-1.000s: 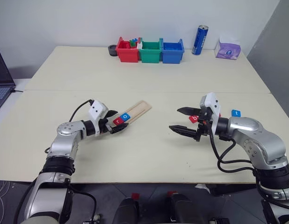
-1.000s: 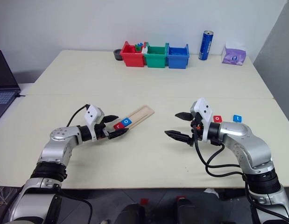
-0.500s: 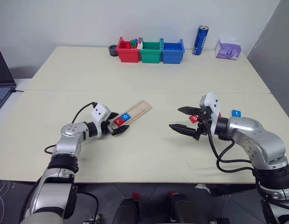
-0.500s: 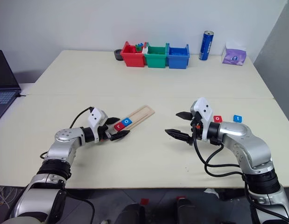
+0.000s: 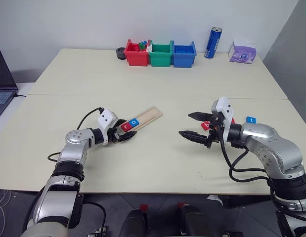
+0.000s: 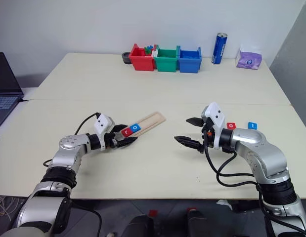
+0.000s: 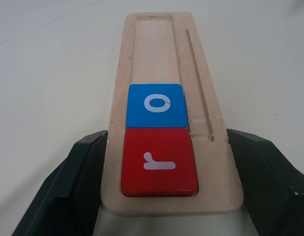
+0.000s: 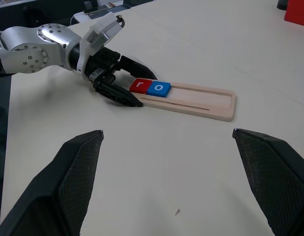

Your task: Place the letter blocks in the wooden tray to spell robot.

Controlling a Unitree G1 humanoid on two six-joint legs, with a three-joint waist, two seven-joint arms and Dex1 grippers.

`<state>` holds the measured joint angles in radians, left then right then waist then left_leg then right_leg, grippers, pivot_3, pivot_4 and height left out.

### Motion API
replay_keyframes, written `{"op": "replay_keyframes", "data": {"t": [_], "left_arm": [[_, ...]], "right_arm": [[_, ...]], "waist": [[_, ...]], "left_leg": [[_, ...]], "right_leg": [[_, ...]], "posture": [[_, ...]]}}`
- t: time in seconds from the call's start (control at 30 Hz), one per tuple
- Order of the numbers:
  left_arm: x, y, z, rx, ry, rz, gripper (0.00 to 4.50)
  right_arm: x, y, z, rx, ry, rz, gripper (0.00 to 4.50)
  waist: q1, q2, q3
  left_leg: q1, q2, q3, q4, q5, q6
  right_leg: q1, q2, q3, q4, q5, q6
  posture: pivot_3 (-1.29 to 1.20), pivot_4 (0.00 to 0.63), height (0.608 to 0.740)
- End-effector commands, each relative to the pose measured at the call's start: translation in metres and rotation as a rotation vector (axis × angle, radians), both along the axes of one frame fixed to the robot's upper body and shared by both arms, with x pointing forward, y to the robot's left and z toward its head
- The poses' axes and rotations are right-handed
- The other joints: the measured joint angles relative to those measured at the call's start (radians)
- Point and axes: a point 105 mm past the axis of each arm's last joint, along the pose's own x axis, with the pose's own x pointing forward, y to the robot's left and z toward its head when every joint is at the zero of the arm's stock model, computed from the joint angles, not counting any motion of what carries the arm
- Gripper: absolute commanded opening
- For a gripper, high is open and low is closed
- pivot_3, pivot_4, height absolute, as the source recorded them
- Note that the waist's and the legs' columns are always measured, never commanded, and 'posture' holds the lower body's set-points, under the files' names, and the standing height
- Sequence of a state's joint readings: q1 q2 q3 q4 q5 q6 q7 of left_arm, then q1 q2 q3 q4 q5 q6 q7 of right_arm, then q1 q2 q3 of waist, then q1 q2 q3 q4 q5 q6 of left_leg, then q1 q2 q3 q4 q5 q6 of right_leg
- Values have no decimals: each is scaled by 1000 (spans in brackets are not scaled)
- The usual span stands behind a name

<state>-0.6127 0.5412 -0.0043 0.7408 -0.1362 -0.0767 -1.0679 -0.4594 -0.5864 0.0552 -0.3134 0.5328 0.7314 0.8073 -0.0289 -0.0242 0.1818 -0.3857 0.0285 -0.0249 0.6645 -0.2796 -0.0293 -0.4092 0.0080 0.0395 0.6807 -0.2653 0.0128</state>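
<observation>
Lying aslant on the pale tabletop [image 5: 157, 163], long pale wooden tray [image 5: 143, 119], near end clamped between the two black fingers [image 7: 78, 172] of the left gripper [image 5: 124, 135], one finger pressed against each long edge. Seated in the tray's groove at that gripped end, red block r [image 7: 158, 161], and touching it on the far side, blue block o [image 7: 156, 105]; beyond them, bare groove running to the tray's far end. Held above the tabletop to the right of the tray and well apart from it, right gripper [image 5: 195, 126], fingers [image 8: 68, 177] spread wide with nothing between them. Peeking out from behind the right gripper, red letter block [image 5: 205, 126], letter unreadable; another red block [image 6: 231, 126] just behind the wrist, and a blue block t [image 5: 249, 119] a little farther right. Standing along the far edge, red bin [image 5: 135, 54], green bin [image 5: 159, 54], blue bin [image 5: 183, 54], blue can [image 5: 212, 43] and a purple tissue pack [image 5: 241, 52]. Showing at the left border, laptop [image 5: 2, 81].
</observation>
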Motion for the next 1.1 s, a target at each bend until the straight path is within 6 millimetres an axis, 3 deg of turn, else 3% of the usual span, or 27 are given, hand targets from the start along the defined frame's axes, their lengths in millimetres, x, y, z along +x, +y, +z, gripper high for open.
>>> {"op": "replay_keyframes", "data": {"t": [0.03, 0.13, 0.23, 0.53, 1.1], "left_arm": [[-25, -33, 3, 27, -17, -246, 3387], [-46, -41, -1, 98, -8, -406, 3387], [-54, -39, -5, 161, 5, -497, 3387], [-46, -34, -5, 256, -5, -623, 3387], [-38, -44, -6, 244, -20, -680, 3387]], "right_arm": [[-10, 0, 14, -7, -71, 49, 4500], [-18, -3, 4, -64, -71, 92, 4500], [-25, -4, -2, -80, -58, 122, 4500], [-38, -4, -8, -96, -43, 169, 4500], [-36, -4, -7, -81, -43, 153, 4500]], "waist": [[1, 0, 0], [4, 0, 0], [2, 0, 0], [1, 0, 0], [3, 0, 0]], "left_leg": [[0, 0, 0, 0, 0, 0], [-1, 0, 0, 0, 0, 0], [-1, 0, -1, 0, 0, 0], [0, 0, 0, 0, 0, 0], [-1, -1, 0, 1, 0, 0]], "right_leg": [[0, 0, 0, 0, 0, 0], [0, -1, 0, -1, 0, 1], [0, -1, 0, 0, 0, 1], [0, 1, 0, 0, 0, 1], [0, 1, 0, 0, 0, 1]], "posture": [[0, 150, 740], [0, 150, 740], [0, 150, 740], [0, 150, 740], [0, 150, 740]]}}
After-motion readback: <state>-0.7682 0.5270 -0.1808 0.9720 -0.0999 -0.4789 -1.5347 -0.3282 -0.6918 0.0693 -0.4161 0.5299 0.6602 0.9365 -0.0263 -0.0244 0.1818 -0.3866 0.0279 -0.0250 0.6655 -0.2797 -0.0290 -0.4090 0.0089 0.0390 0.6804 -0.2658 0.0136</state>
